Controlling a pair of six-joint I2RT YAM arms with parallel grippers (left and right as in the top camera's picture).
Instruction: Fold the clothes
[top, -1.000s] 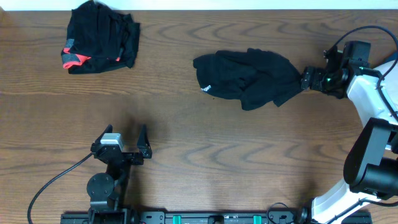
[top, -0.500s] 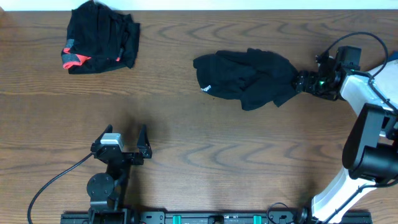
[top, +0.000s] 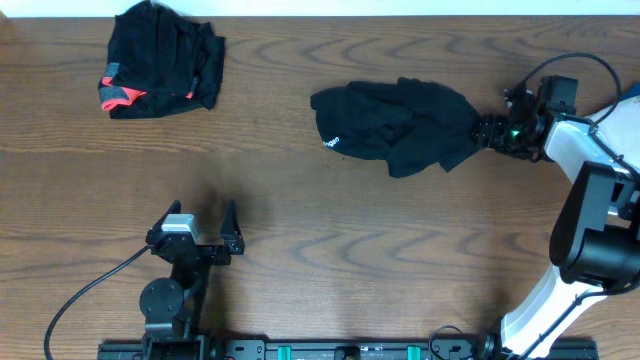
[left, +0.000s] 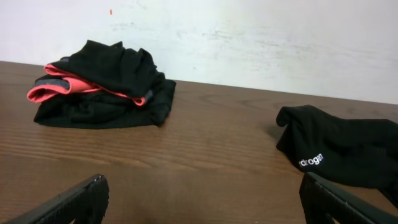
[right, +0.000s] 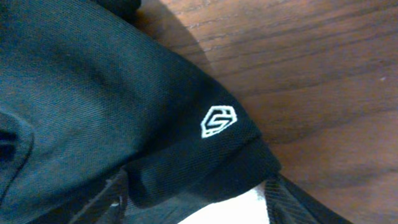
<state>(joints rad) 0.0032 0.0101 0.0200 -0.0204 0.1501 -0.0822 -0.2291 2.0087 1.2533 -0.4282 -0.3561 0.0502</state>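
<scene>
A long black garment (top: 400, 125) with a small white logo print lies crumpled at the table's middle right. It also shows in the left wrist view (left: 348, 146) and covers about the left half of the right wrist view (right: 93, 93). A black pile with coral-red trim (top: 160, 60) sits at the far left, and the left wrist view shows it too (left: 106, 87). My right gripper (top: 487, 130) is at the long garment's right edge. Its fingers (right: 196, 193) are apart with the hem between them. My left gripper (top: 195, 238) is open and empty near the front, its fingers wide apart in the left wrist view (left: 202, 186).
The wooden table (top: 330, 260) ends at a white wall (left: 249, 37) behind the clothes. The left arm's cable (top: 90, 290) trails toward the front left. The right arm's white body (top: 600, 200) stands along the right edge.
My right gripper has moved slightly left, onto the right edge of the long garment. The garments and the left arm have not moved.
</scene>
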